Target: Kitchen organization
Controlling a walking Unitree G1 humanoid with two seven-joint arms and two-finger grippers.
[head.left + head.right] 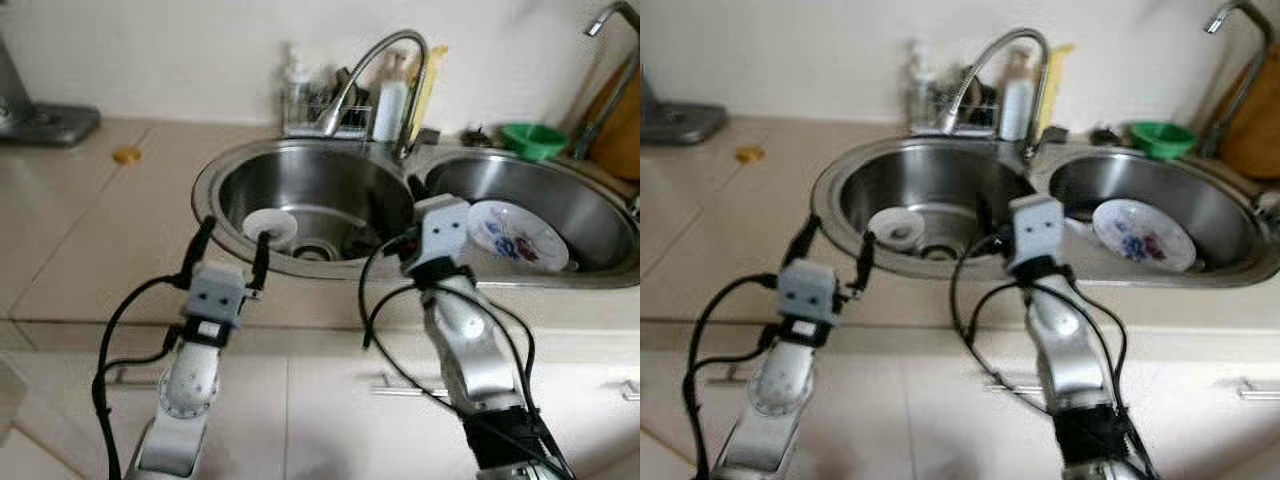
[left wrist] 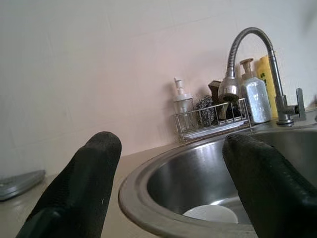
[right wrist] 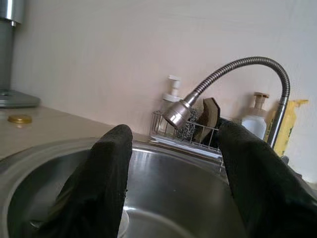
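A double steel sink (image 1: 235,160) is set into the beige counter. A small white dish (image 1: 270,225) lies in the left basin near the drain. A white plate with a blue flower pattern (image 1: 517,235) leans in the right basin. My left gripper (image 1: 233,248) is open at the near rim of the left basin, just in front of the white dish (image 2: 210,213), and holds nothing. My right gripper (image 1: 408,215) is open over the divider between the basins, left of the flowered plate, with nothing between its fingers (image 3: 99,183).
A gooseneck faucet (image 1: 372,62) arches over the left basin. Behind it stand a wire rack (image 2: 213,119) with scrubbers and soap bottles. A green bowl (image 1: 533,138) sits behind the right basin, and a gold lid (image 1: 126,154) lies on the counter to the left. Cabinet fronts lie below.
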